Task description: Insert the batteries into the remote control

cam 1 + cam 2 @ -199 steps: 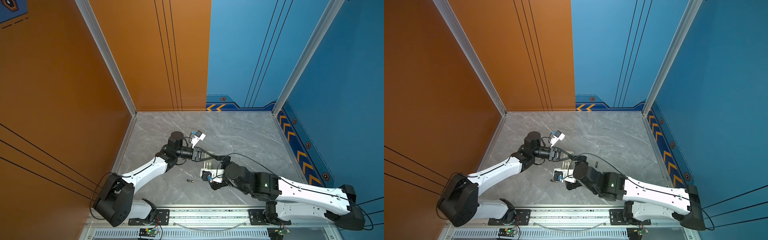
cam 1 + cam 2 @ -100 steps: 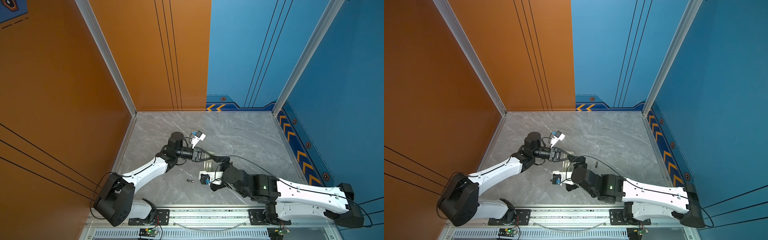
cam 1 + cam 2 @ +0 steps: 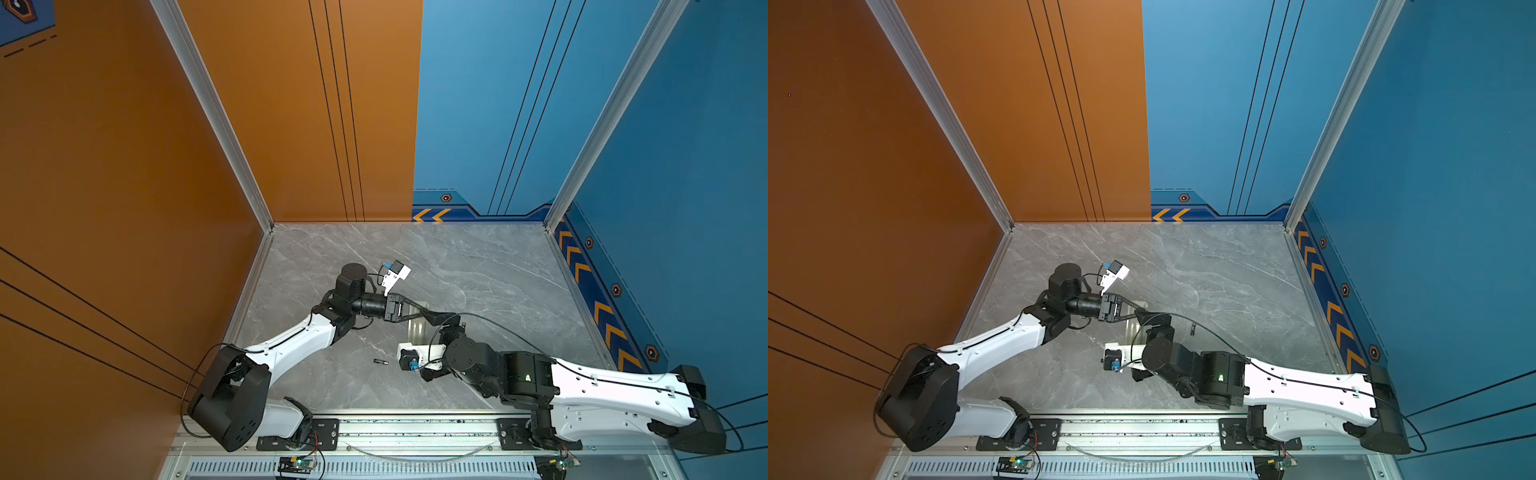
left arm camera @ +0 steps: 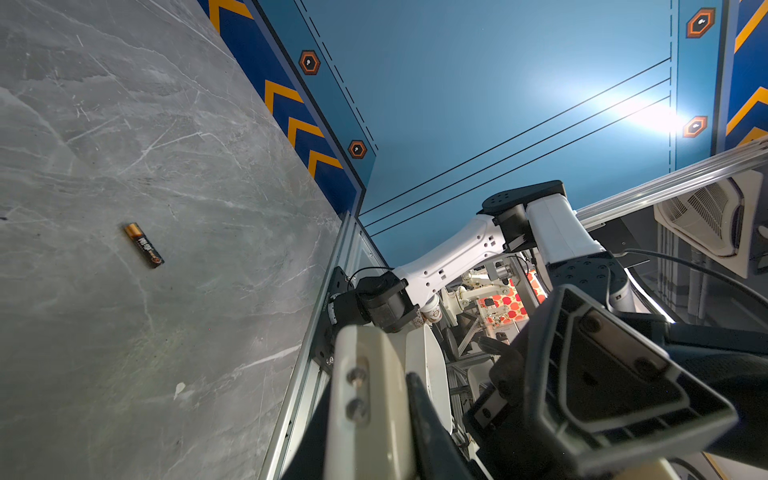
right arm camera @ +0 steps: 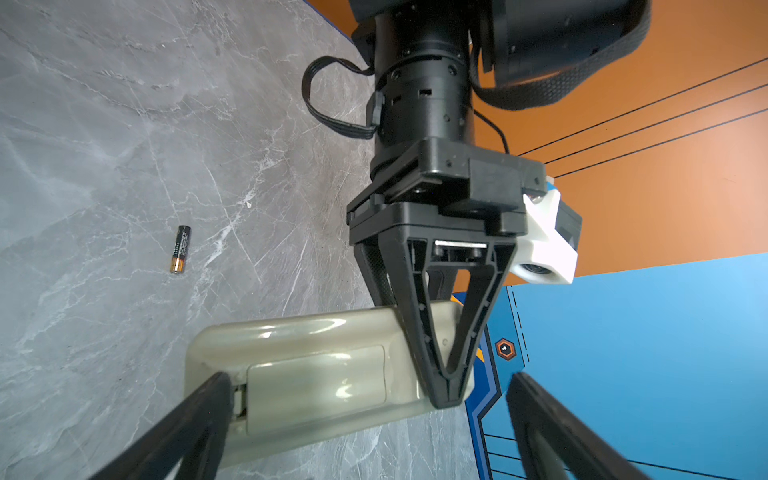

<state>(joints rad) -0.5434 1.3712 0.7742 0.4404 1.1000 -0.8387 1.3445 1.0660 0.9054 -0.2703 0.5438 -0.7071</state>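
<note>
Watching the feeds, I see the left end effector clenched on one end of the remote control. The remote sits low in the right wrist frame, its battery cover facing the lens. The right end effector is released, fingers spread wide either side of the remote's other end; contact there I cannot confirm. In both top views the remote sits in the lower middle of the frame, between the two arms. On the grey worktop one battery lies just left of the right wrist camera. The other battery lies just right of the end effectors.
</note>
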